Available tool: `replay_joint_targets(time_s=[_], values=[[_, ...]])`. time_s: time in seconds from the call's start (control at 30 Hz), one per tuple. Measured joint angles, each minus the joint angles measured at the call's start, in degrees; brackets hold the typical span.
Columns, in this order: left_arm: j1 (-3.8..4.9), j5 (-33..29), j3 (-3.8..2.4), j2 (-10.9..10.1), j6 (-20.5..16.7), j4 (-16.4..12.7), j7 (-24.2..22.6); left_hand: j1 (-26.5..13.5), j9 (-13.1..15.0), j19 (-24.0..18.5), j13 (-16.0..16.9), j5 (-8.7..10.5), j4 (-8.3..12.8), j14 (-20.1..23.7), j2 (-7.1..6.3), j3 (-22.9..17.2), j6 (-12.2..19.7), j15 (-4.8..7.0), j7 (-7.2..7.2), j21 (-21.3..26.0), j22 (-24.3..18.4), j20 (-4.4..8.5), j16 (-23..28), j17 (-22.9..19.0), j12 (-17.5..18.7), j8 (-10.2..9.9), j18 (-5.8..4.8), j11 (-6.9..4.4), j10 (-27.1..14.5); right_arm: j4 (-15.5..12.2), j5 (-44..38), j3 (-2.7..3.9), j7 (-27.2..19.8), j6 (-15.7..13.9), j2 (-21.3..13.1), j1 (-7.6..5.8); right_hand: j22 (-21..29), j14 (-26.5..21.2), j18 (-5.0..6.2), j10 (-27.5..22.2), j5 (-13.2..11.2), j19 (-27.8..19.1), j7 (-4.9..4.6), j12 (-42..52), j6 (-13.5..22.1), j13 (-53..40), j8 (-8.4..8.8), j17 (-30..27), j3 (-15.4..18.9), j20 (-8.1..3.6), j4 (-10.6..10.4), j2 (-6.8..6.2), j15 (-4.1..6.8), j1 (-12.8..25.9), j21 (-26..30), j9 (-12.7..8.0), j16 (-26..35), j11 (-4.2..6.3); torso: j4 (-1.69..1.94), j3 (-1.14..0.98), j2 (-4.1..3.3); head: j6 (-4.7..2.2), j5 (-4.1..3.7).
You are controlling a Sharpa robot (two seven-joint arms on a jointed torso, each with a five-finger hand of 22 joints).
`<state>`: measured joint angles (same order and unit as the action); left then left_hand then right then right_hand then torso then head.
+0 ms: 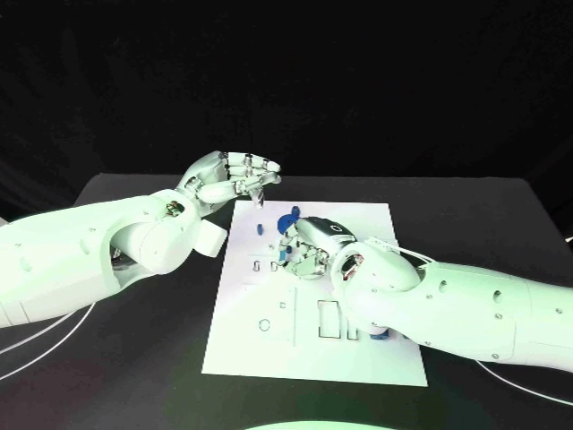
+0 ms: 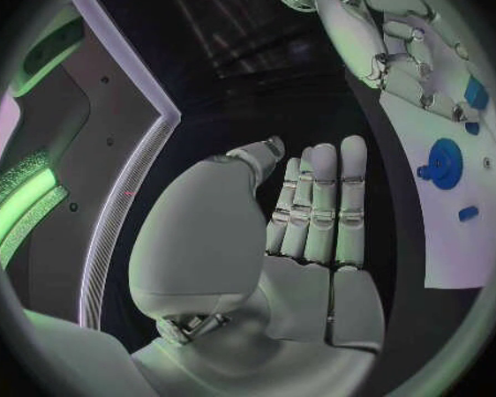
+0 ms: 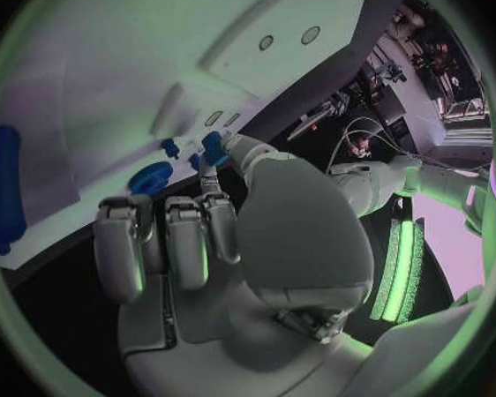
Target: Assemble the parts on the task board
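The right hand (image 1: 315, 244) pinches a small blue part (image 3: 213, 147) over the task board (image 1: 364, 358); the left hand (image 1: 235, 179), empty with fingers extended, hovers beside the board's far corner.

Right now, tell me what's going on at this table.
The robot is assembling small blue parts on the white task board. Its right hand is over the board's far end, pinching a small blue part beside the round blue part. Its left hand hovers off the board's far left corner, holding nothing. A long blue part lies on the board.
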<state>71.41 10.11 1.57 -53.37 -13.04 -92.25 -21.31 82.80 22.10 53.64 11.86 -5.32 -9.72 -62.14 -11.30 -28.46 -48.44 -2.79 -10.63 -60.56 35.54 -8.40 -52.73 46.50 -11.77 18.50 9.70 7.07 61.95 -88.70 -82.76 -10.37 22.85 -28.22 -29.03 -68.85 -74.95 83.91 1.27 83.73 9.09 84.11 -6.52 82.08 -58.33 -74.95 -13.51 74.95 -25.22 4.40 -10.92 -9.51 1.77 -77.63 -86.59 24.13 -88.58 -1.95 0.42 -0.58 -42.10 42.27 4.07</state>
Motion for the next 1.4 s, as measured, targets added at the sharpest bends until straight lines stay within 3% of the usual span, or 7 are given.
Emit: replay_joint_targets(time_s=[0.53,0.63,0.87,1.4], values=[[0.00,0.01,0.01,0.03,0.04,0.13,0.09,0.00,-0.01,0.00,-0.01,0.00,0.00,0.00,0.00,0.00,0.00,0.00,0.00,0.03,0.00,0.00,0.00,0.00,0.00,0.00,0.00,0.00,0.00,0.34,-3.23,-0.37,1.33,1.83,0.87,0.96,0.01,0.00,-0.01,0.00,-0.03,0.00,0.12,0.00,0.06,0.01,-0.03,-0.01,0.00,0.00,0.00,-0.39,0.00,0.37,0.27,0.04,0.00,0.00,0.09,0.00,0.01,0.48,0.20],[0.00,0.01,0.01,0.02,0.07,0.13,0.10,0.00,-0.01,0.00,-0.01,0.00,0.00,0.00,0.00,0.00,0.00,0.00,0.00,0.03,0.00,0.00,0.00,0.00,0.00,0.00,0.00,0.00,0.00,0.61,-3.70,-0.41,1.48,2.12,0.95,1.04,0.01,0.00,0.00,0.00,-0.03,0.00,0.12,-0.23,0.06,0.01,-0.03,-0.02,0.00,0.00,0.00,-0.61,0.00,0.60,0.27,1.32,0.00,0.00,0.09,0.00,0.01,0.51,0.23],[0.00,0.02,0.01,-0.02,0.17,0.13,0.13,0.00,-0.01,0.00,-0.01,0.00,0.00,0.00,0.00,0.00,0.00,0.00,0.00,0.03,-0.01,0.00,0.00,0.00,0.00,0.00,0.00,0.00,0.00,0.98,-4.64,-0.45,1.77,2.47,0.99,1.11,0.02,0.00,0.00,0.00,-0.32,0.00,0.20,-0.67,0.41,0.02,-0.01,-0.02,0.16,0.01,-0.16,-0.91,0.00,0.89,0.63,1.77,0.00,0.00,0.08,-0.02,0.02,0.55,0.23],[-0.02,0.02,0.01,0.02,0.77,0.26,0.27,0.00,0.08,-0.42,0.06,0.00,0.00,0.00,0.00,0.00,0.00,0.00,0.00,0.04,-0.17,0.00,0.00,0.00,-0.22,0.00,-0.01,-0.21,-0.21,1.18,-5.33,-0.45,1.72,2.46,1.05,1.26,0.03,0.00,0.00,-1.63,-0.57,-0.01,-0.67,-2.58,2.09,0.02,0.06,-0.03,0.32,0.01,-0.31,-1.90,-0.01,1.88,2.44,1.60,0.45,-0.60,0.04,-0.04,0.02,0.88,0.52]])
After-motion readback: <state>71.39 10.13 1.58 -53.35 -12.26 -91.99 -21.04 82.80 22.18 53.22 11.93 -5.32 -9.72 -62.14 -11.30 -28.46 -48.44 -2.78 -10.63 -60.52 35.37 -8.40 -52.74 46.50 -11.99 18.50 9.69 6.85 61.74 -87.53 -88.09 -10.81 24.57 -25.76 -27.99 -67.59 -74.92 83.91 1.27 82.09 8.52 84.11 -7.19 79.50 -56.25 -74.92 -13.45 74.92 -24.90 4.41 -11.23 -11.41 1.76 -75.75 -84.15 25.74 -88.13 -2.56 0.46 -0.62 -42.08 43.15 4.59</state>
